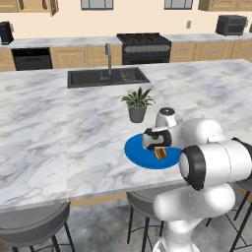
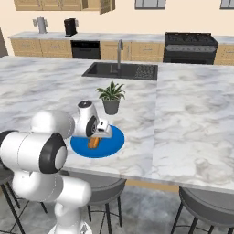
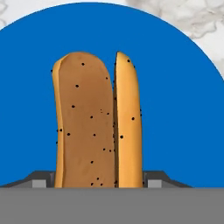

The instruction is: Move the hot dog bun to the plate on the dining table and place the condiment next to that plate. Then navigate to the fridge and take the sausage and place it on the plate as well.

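Nearest the base, two stools (image 1: 34, 224) stand under the table (image 1: 44, 147) edge, on the robot's side of the plate (image 1: 135, 150). The plate serves as landmark throughout.

Above the plate, the gripper (image 1: 159, 148) points down, its two fingertips (image 3: 41, 180) set either side of the bun (image 3: 97, 122). In the hand view the bun fills the gap between the tips, with blue plate behind it; the jaws stand at a middling width, closed on the bun's sides. Whether the bun already rests on the plate or hangs just above it cannot be told. In the base views the bun (image 2: 93, 142) shows as an orange sliver under the hand, over the plate's middle.

Handling, as a judgement: the bun looks light and soft, with a lengthwise split dividing it into a broad half and a thin half. A hard squeeze across the split would likely press the halves together or dent the crumb, so a gentle hold across the long sides near mid-length suits it. The speckled crust appears dry, not slippery.

Just beyond the plate stands a potted plant (image 1: 138, 106), near enough to matter when the arm lifts away. Farther beyond lies the dark sink (image 1: 106, 77) with its tap. Farthest, against the wall, a black stove (image 1: 143, 47).
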Controlling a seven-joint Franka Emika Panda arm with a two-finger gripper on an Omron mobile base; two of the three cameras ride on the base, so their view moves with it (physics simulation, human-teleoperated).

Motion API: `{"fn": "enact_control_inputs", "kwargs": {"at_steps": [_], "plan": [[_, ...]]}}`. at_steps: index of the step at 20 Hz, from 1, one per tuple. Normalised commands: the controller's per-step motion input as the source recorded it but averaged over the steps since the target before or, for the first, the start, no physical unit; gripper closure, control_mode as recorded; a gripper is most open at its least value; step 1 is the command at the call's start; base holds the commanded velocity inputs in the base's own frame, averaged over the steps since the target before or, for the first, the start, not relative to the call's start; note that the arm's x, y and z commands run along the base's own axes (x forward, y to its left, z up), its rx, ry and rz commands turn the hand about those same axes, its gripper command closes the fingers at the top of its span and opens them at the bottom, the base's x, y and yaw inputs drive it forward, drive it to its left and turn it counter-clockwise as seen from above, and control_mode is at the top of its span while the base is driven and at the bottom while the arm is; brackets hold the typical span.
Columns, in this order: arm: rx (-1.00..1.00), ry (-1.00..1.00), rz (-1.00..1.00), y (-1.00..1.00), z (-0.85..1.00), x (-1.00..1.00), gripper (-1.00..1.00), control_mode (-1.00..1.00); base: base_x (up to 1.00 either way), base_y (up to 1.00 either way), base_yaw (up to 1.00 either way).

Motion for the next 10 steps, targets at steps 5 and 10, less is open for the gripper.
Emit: {"fn": "enact_control_inputs", "kwargs": {"at_steps": [5, 10], "plan": [[0.00, 0.00, 0.01, -0.02, -0.25, 0.21, 1.00, -1.00, 0.00, 0.00, 0.00], [0.00, 0.00, 0.01, -0.01, -0.18, 0.20, -1.00, -1.00, 0.00, 0.00, 0.00]]}}
